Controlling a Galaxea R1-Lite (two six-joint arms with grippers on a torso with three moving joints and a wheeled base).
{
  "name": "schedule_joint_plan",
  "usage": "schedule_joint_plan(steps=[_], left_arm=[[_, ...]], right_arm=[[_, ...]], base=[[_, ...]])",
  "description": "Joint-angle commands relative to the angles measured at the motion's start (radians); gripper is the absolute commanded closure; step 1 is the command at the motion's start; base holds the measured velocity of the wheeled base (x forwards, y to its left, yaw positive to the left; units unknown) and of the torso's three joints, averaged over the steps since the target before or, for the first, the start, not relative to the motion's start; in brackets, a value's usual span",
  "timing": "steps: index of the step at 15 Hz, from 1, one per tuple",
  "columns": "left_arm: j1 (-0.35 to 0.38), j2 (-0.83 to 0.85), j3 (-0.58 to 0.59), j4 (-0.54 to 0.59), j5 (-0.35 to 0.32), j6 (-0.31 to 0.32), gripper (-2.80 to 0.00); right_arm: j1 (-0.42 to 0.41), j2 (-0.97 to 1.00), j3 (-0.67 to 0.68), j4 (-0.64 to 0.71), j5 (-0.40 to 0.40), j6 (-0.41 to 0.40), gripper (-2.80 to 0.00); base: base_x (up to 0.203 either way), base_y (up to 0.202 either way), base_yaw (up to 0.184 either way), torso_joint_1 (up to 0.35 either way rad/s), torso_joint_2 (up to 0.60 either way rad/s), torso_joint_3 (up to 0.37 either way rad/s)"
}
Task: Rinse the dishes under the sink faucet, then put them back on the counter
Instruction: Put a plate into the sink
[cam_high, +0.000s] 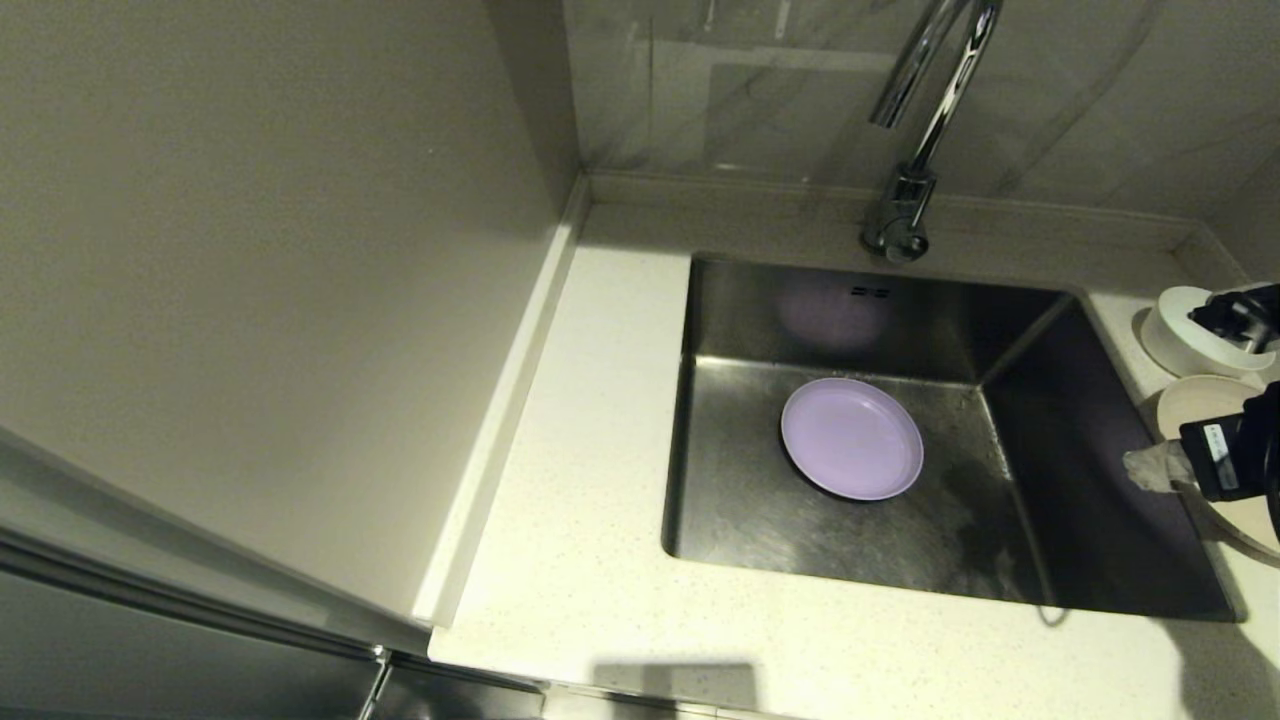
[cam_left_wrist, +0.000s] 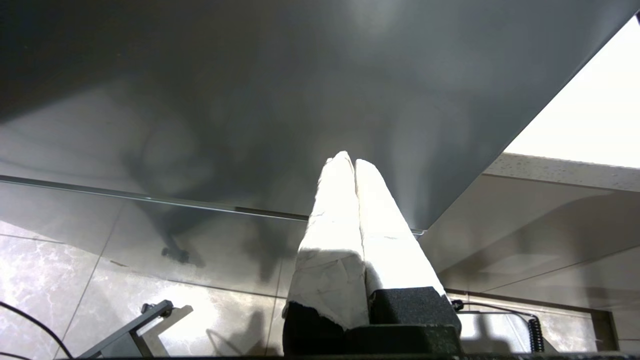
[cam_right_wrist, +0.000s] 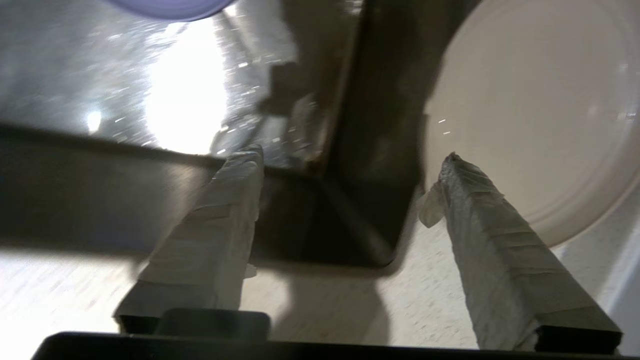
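While the lilac plate (cam_high: 852, 438) lies flat on the floor of the sink (cam_high: 1100, 480), we see the cream plate (cam_high: 1195, 400) and the white bowl (cam_high: 1175, 335) on the counter (cam_high: 560, 560) at the sink's right edge, the bowl farther back. Our right gripper (cam_right_wrist: 350, 160) hangs over that edge beside the cream plate, fingers spread apart and empty. The faucet (cam_high: 915, 130) rises behind the sink. Our left gripper (cam_left_wrist: 350, 162) is pressed closed on nothing, parked down by a cabinet front (cam_left_wrist: 300, 100).
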Motion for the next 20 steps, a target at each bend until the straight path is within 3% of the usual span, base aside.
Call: schedule_joint_plan(steps=[1,2,6,14,15,16,20], left_arm=[[0.0,-0.003,0.0,0.0,0.001,-0.002,0.0],[0.0,-0.003,0.0,0.0,0.001,-0.002,0.0],[0.0,-0.003,0.0,0.0,0.001,-0.002,0.0],[0.0,-0.003,0.0,0.0,0.001,-0.002,0.0],[0.0,-0.003,0.0,0.0,0.001,0.0,0.0],[0.0,-0.003,0.0,0.0,0.001,0.0,0.0],[0.0,-0.003,0.0,0.0,0.001,-0.002,0.0]], right_arm=[[-0.002,0.072,0.001,-0.048,-0.096,-0.005,-2.8],[-0.001,0.091,0.001,-0.064,-0.143,-0.008,-2.8],[-0.02,0.17,-0.018,-0.098,-0.164,-0.006,-2.8],[-0.165,0.37,-0.039,-0.355,-0.173,-0.053,-2.8],[-0.177,0.376,-0.042,-0.358,-0.173,-0.064,-1.23],[-0.18,0.376,-0.04,-0.359,-0.175,-0.061,0.0],[-0.179,0.348,-0.036,-0.359,-0.173,-0.062,0.0]], base=[[0.0,0.0,0.0,0.0,0.0,0.0],[0.0,0.0,0.0,0.0,0.0,0.0],[0.0,0.0,0.0,0.0,0.0,0.0],[0.0,0.0,0.0,0.0,0.0,0.0],[0.0,0.0,0.0,0.0,0.0,0.0],[0.0,0.0,0.0,0.0,0.0,0.0],[0.0,0.0,0.0,0.0,0.0,0.0]])
